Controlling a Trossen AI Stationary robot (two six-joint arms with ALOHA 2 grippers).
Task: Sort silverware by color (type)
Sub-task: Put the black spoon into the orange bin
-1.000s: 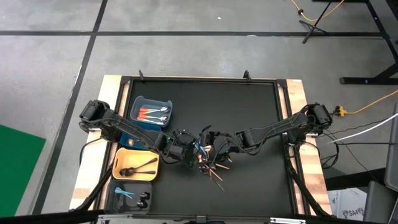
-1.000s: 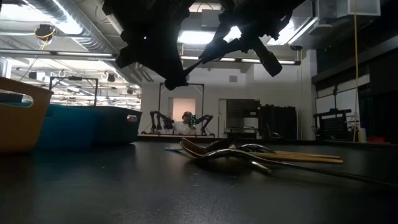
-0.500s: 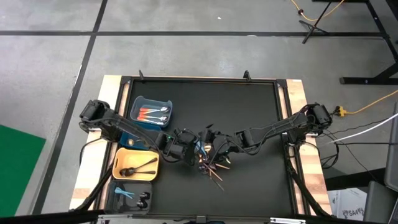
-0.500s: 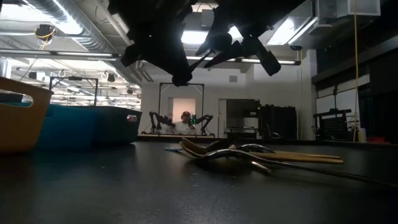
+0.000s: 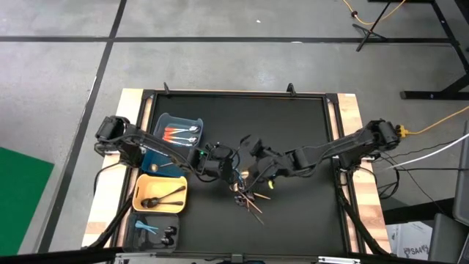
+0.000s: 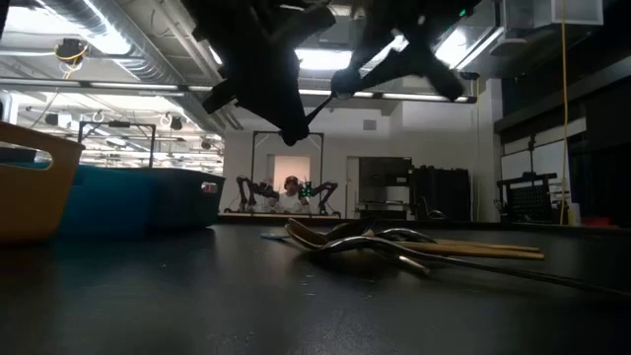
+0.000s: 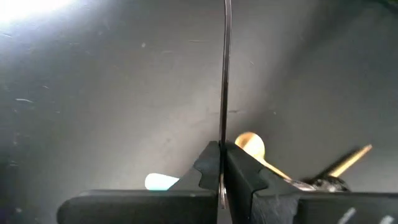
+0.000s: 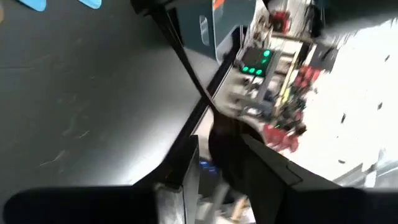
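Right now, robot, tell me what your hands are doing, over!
Left gripper shut on black utensil, lifted above mat. Right gripper open, beside it. Gold pile waiting on mat. Nothing blocking yellow bin.

Black utensil (image 7: 224, 74) upright between fingers (image 7: 245, 174)

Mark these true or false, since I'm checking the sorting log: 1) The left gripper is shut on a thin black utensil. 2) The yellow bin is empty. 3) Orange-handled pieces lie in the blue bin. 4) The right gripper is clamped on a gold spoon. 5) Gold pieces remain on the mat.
1) True: the left gripper pinches a thin black utensil.
2) False: the yellow bin holds black pieces.
3) True: the orange-handled pieces lie in the blue bin.
4) False: the right gripper is open and holds nothing.
5) True: the gold pieces lie on the mat.
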